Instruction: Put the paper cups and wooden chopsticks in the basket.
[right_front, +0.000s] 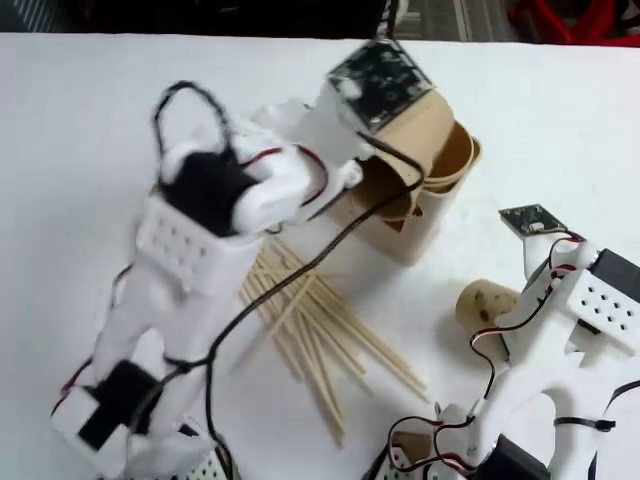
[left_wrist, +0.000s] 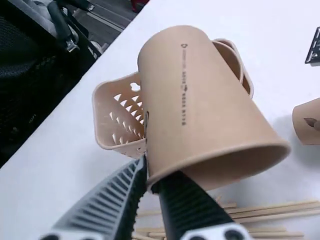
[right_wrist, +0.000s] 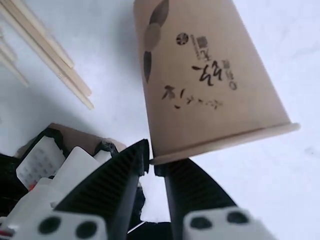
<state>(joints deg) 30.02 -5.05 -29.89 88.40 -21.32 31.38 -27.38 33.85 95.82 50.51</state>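
Observation:
My left gripper (left_wrist: 150, 182) is shut on the rim of a printed paper cup (left_wrist: 200, 110), held tilted right in front of the tan perforated basket (left_wrist: 117, 117). In the high view this cup (right_front: 385, 195) hangs at the side of the basket (right_front: 430, 225), which holds another cup (right_front: 455, 155). My right gripper (right_wrist: 152, 167) is shut on the rim of a printed paper cup (right_wrist: 205, 80); that cup (right_front: 487, 303) lies on its side low over the table, right of the wooden chopsticks (right_front: 320, 330). The chopsticks (right_wrist: 45, 55) lie loose in a fanned pile.
A brown cup-like object (right_front: 410, 445) sits by the base of the right arm. The left arm's body (right_front: 190, 260) stretches over the left end of the chopstick pile. Black chairs and red equipment stand beyond the table's far edge.

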